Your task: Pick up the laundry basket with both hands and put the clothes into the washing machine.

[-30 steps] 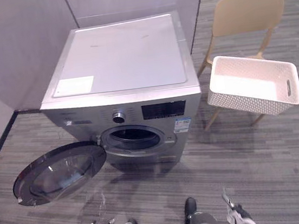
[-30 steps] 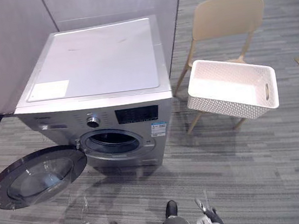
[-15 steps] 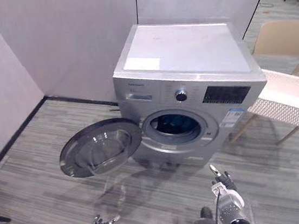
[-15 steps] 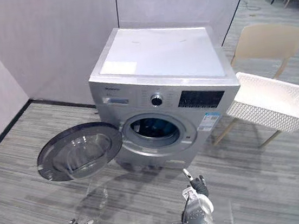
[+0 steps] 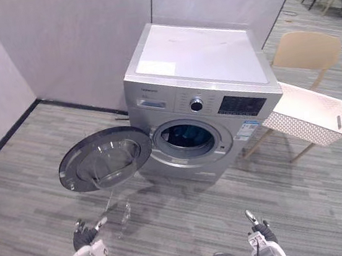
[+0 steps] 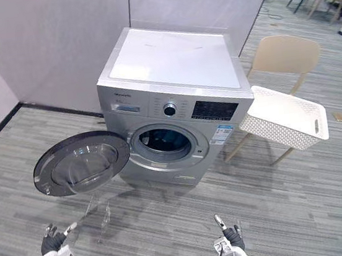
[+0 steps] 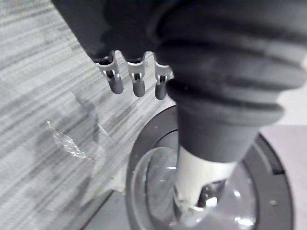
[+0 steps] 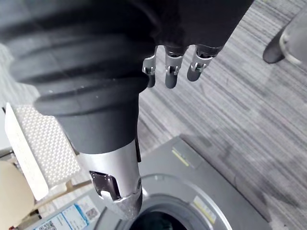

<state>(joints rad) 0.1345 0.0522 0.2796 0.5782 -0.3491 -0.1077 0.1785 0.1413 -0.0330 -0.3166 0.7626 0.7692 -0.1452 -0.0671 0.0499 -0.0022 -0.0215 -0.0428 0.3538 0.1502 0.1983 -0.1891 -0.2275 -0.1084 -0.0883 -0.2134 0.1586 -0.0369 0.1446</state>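
Grey wood-grain flooring runs up to pale partition walls, and the silver washing machine (image 6: 170,97) stands in that corner with its round door (image 6: 80,163) swung fully open toward my left, so the drum opening (image 6: 163,140) is clear for loading. White and perforated, the laundry basket (image 6: 285,117) rests on the seat of a tan chair (image 6: 287,57) just to the right of the machine, at a height that suits a two-handed lift. From this angle I cannot see any clothes inside it, nor make out anything in the dark drum. My left robot hand (image 5: 84,235) hangs well above the floor with its fingers relaxed and nothing in them; the right robot hand (image 6: 229,238) is likewise raised, released and empty. Both are well apart from the basket.
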